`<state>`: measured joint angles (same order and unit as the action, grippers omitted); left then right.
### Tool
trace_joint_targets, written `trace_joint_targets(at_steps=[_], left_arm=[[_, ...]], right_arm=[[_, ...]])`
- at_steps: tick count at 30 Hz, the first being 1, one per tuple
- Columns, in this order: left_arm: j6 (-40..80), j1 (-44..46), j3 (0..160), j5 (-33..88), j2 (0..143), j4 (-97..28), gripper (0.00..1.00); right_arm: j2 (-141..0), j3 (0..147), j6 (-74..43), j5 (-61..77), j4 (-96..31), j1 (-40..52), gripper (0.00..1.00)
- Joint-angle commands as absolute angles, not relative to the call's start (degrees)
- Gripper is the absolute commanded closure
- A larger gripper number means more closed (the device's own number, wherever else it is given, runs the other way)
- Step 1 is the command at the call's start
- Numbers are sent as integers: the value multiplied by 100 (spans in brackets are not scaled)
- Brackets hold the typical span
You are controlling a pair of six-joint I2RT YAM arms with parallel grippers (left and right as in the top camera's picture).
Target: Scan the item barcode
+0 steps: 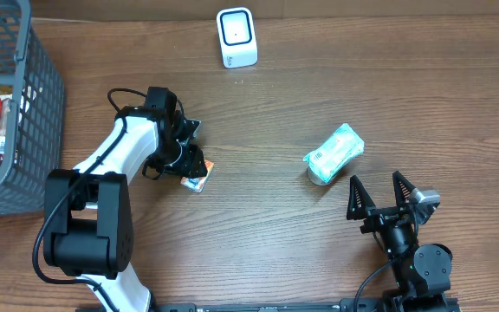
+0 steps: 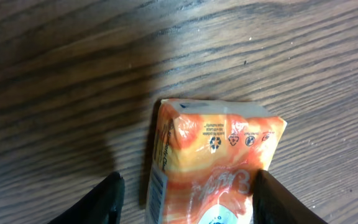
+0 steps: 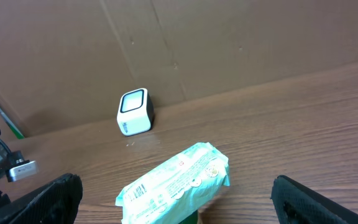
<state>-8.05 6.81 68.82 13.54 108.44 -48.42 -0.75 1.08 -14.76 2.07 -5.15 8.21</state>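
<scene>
The orange packet, cut off at the frame's bottom, was straddled by the left gripper; whether it was grasped could not be told. The right gripper was spread wide and empty.

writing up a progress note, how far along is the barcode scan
Done: little; the left end effector straddles the orange packet, which lies on the table. In hand: the grasp, with a gap showing at one finger. Left: lift the packet and show its barcode to the white scanner. The right end effector is open and empty.
</scene>
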Motion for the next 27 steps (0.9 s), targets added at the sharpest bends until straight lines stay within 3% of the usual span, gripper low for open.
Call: trace_joint_targets(at_steps=[1,7,16,27], left_arm=[[-744,794,6757,1444,10753,-4753,55],[-657,871,6580,1444,10755,-4550,58],[-489,1094,6525,1420,10755,-4495,78],[1127,1911,6672,-908,9640,-4512,83]], right_arm=[[-38,47,-1483,139,-478,775,0],[-38,47,-1483,139,-478,775,0],[-38,47,-1483,139,-480,775,0],[-38,47,-1483,139,-480,775,0]])
